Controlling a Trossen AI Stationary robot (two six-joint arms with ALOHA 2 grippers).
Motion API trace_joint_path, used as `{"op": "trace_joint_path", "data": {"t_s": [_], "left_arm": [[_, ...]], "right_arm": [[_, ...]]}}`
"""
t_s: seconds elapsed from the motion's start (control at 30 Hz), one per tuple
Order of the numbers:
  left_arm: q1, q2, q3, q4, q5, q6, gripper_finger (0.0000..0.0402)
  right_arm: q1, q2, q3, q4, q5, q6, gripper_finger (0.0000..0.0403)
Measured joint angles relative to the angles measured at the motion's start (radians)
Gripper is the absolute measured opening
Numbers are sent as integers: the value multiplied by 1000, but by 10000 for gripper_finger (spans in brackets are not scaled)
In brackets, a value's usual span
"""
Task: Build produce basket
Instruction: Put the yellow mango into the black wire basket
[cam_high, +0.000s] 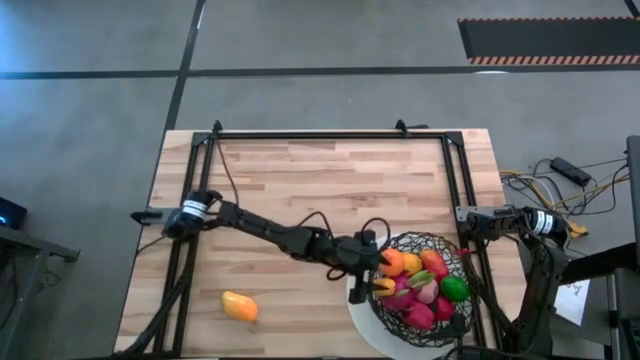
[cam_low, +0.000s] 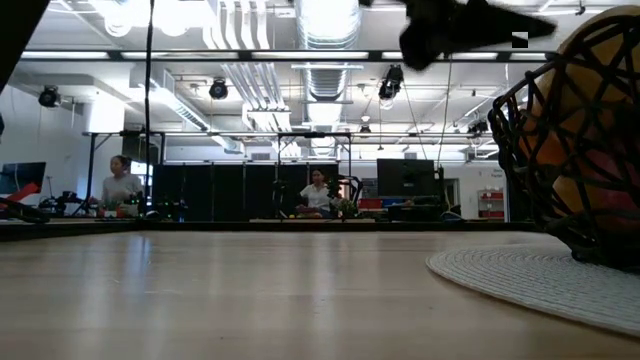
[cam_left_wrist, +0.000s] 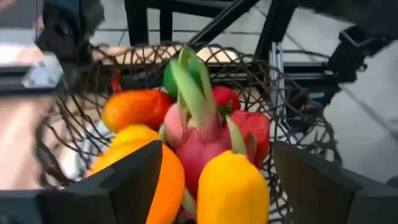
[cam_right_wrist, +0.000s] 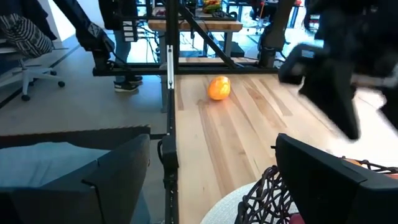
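The black wire basket (cam_high: 420, 238) stands on a white round base (cam_high: 362, 318) at the table's near right. It holds several toy pieces: orange (cam_high: 392, 262), red (cam_high: 433, 263), green (cam_high: 455, 288) and magenta (cam_high: 420, 315). In the left wrist view a pink dragon fruit (cam_left_wrist: 199, 134) tops the pile. My left gripper (cam_high: 372, 280) hangs open over the basket's left rim, and a yellow piece (cam_left_wrist: 233, 186) lies between its fingers (cam_left_wrist: 134, 180). One yellow-orange piece (cam_high: 240, 305) lies on the table near its near edge. My right gripper (cam_high: 466, 220) waits open at the right rail.
Black frame rails (cam_high: 320, 135) run round the tabletop. In the low view the basket (cam_low: 580, 140) and its white mat (cam_low: 540, 280) fill the right side. Bare wood (cam_high: 320, 190) spreads left of and beyond the basket. Cables (cam_high: 560, 180) lie off the right edge, and people sit in the room behind.
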Motion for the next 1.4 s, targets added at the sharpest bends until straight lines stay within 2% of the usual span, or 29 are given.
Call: {"op": "trace_joint_path", "data": {"t_s": [0.1, 0.17, 0.23, 0.4, 0.5, 0.6, 0.77, 1.0, 1.17, 1.3, 1.4], "left_arm": [[-21, -63, 6, -112, -29, 70, 291], [-56, -110, -1, -185, -98, 93, 291], [-108, -158, -13, -278, -210, 116, 291], [-293, -253, -56, -542, -579, 109, 292], [-414, -283, -92, -701, -682, 10, 292], [-529, -318, -140, -813, -684, -161, 292], [-683, -330, -221, -922, -660, -528, 292], [-814, -330, -378, -958, -481, -865, 292], [-830, -330, -472, -1044, -442, -979, 292], [-824, -331, -555, -1008, -433, -979, 292], [-816, -329, -613, -940, -364, -982, 292]], "right_arm": [[0, 0, -4, 1, 1, 2, 329], [0, 0, -9, 0, 2, 2, 329], [-3, 0, -17, 2, 7, 17, 329], [-8, 0, -47, 2, 21, 73, 329], [-12, 0, -74, 7, 22, 111, 329], [-21, 0, -94, 8, 28, 138, 329], [-42, 0, -102, 8, 29, 140, 329], [-69, 0, -102, 8, 29, 97, 329], [-82, 0, -102, 8, 28, 88, 329], [-84, 1, -102, 8, 16, 96, 329], [-84, 1, -102, 8, 16, 105, 329]]}}
